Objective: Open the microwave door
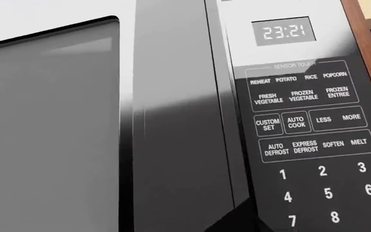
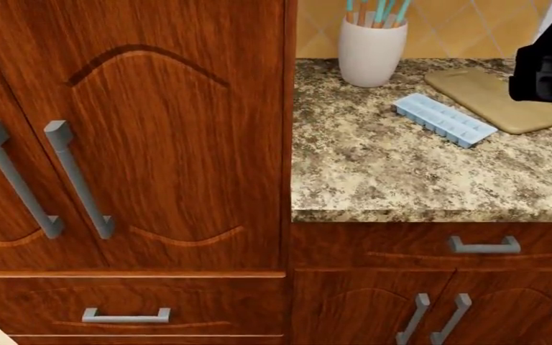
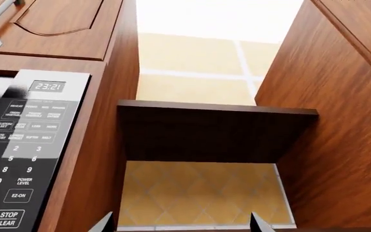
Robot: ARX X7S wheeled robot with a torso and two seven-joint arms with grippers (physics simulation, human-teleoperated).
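Observation:
The microwave fills the left wrist view from close up. Its door (image 1: 166,121) has a grey glass window (image 1: 50,130) and a dark glossy strip beside the control panel (image 1: 308,121), whose clock reads 23:21. The door looks flush with the panel. One dark fingertip (image 1: 240,220) of my left gripper shows against the door's edge; its other finger is hidden. In the right wrist view the control panel (image 3: 24,145) lies off to one side. My right gripper (image 3: 184,224) is open with nothing between its tips, facing a tiled wall. The head view does not show the microwave.
Wooden cabinet walls (image 3: 340,121) and a dark shelf (image 3: 218,130) surround the right gripper. Below, the head view shows a granite counter (image 2: 420,180) with an ice tray (image 2: 445,119), a cutting board (image 2: 497,97) and a utensil holder (image 2: 372,50). Tall cabinet doors (image 2: 161,129) stand to the left. A dark arm part (image 2: 549,65) is at the right edge.

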